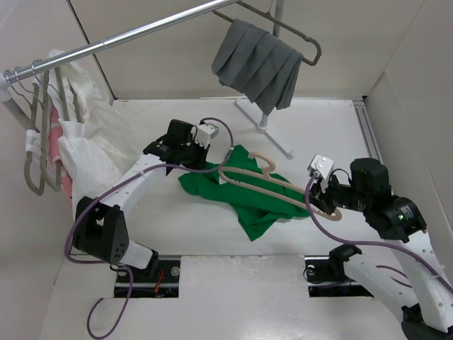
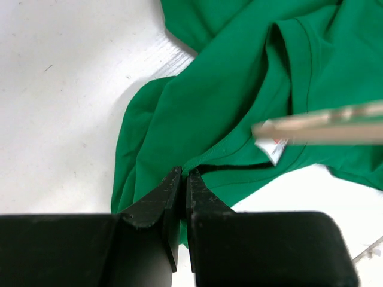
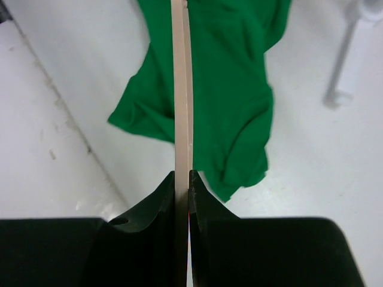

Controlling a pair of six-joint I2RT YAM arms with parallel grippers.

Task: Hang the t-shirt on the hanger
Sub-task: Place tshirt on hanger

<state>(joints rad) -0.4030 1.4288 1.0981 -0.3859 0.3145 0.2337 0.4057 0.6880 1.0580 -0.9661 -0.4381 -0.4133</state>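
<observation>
The green t-shirt (image 1: 244, 195) lies crumpled on the table in the middle. The beige hanger (image 1: 272, 185) is held across it, its hook toward the shirt's far edge. My left gripper (image 1: 207, 157) is at the shirt's left end, shut on the neckline edge (image 2: 197, 161) beside the white neck label (image 2: 272, 147). My right gripper (image 1: 322, 202) is shut on the hanger's right end; the hanger runs edge-on up the right wrist view (image 3: 181, 89) above the shirt (image 3: 227, 89). The hanger's tip also shows in the left wrist view (image 2: 323, 124).
A clothes rail (image 1: 127, 35) crosses the top left, with pale hangers and white and pink garments (image 1: 71, 134) at its left end. A grey hanger with grey pleated cloth (image 1: 258, 64) hangs at the back on a white stand (image 1: 265, 124). White walls enclose the table.
</observation>
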